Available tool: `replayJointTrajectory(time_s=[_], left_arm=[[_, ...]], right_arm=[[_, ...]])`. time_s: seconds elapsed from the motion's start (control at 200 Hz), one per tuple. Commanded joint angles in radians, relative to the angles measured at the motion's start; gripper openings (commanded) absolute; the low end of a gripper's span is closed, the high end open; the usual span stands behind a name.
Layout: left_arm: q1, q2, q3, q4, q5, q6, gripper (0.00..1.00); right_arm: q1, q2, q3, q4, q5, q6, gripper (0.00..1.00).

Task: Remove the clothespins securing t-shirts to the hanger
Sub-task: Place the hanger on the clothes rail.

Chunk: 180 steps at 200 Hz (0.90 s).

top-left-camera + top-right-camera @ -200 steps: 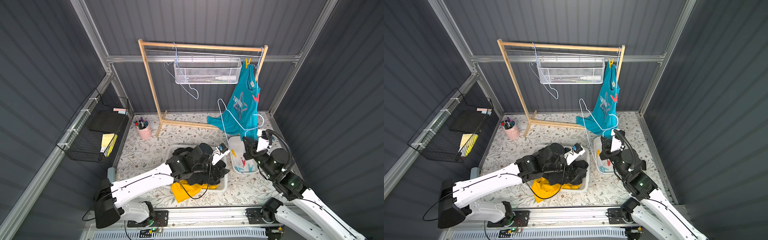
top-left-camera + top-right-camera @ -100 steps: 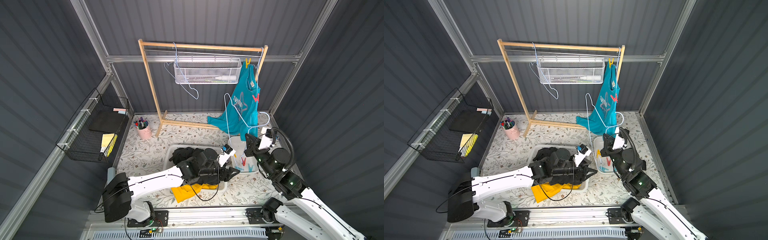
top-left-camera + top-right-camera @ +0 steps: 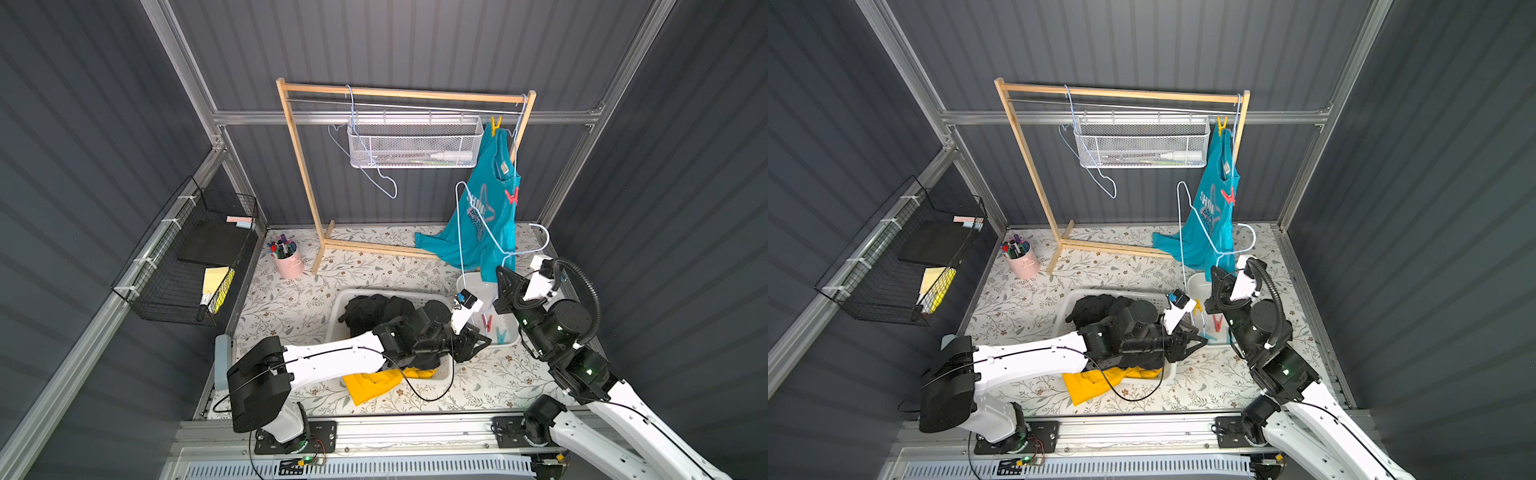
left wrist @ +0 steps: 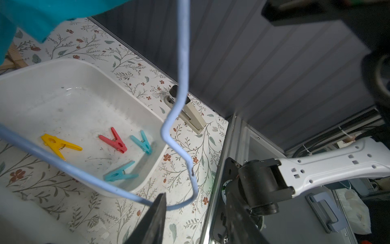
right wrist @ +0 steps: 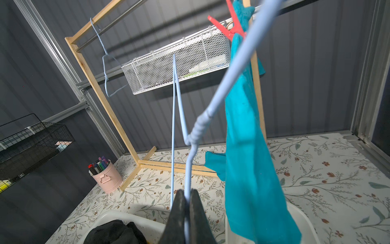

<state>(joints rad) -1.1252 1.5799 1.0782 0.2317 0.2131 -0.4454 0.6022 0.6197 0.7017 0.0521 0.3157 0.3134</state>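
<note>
Presently holding the bare blue hanger (image 5: 197, 128) with the right gripper (image 5: 187, 191), fingers (image 5: 179, 211) pressed together on the wire just beside the twisted neck, above the table's (image 3: 415, 253) right edge and in front of the teal t-shirt (image 3: 492, 166). Left gripper (image 3: 478, 345) half open, cannot tell whether closing: one dark finger (image 4: 154, 221) in the left wrist view, touching or just beside the hanger's lower bend, so no firm hold to be assumed.

Two clothespins not yet off, by the look of it: yellow clothespin (image 3: 496, 124) at the teal t-shirt's top under the rack's (image 3: 407, 92) rail, red clothespin (image 3: 511, 196) lower on the same cloth, at the rack's right end along the table's far edge. Four freed clothespins (image 4: 115, 141) in the white tub (image 4: 126, 95) near the right edge. Black t-shirt (image 3: 370, 309) and mustard t-shirt (image 3: 374, 384) at the basket (image 3: 345, 299), mid-table.

Most likely trouble: thin wire twisting in so small a pinch, swinging into the teal cloth and dragging it against the red clothespin, or tugging the rack. Could also dip the lower bend into the tub just below, flicking clothespins out or tipping it. Risks bending the wire through pulling with both arms in different directions. Worth watching the hook (image 3: 547, 242) too: near the right arm's black hose (image 3: 597, 305), easy to snag there.
</note>
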Motion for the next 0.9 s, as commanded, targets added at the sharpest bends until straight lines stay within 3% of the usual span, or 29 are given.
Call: replayJointTrajectory(time_s=[0.0, 0.295, 0.575, 0.735, 0.785, 0.895], left_arm=[[-0.010, 0.027, 0.027, 0.057, -0.020, -0.024, 0.44], [-0.018, 0.057, 0.041, 0.092, -0.062, -0.022, 0.34], [-0.019, 0.060, 0.041, 0.114, -0.060, -0.032, 0.00], [-0.019, 0.051, 0.043, 0.115, -0.067, -0.033, 0.00], [-0.019, 0.047, 0.044, 0.111, -0.066, -0.028, 0.00], [-0.019, 0.035, 0.049, 0.092, -0.067, -0.018, 0.00]], right_arm=[[-0.003, -0.019, 0.009, 0.010, 0.017, 0.017, 0.00], [-0.002, -0.031, 0.002, -0.005, 0.019, 0.021, 0.00], [-0.002, -0.035, -0.005, -0.004, 0.016, 0.026, 0.00], [-0.002, -0.034, -0.008, -0.003, 0.006, 0.021, 0.00], [-0.003, -0.035, -0.004, -0.005, -0.001, 0.014, 0.06], [-0.003, -0.049, 0.001, -0.024, -0.025, -0.005, 0.34]])
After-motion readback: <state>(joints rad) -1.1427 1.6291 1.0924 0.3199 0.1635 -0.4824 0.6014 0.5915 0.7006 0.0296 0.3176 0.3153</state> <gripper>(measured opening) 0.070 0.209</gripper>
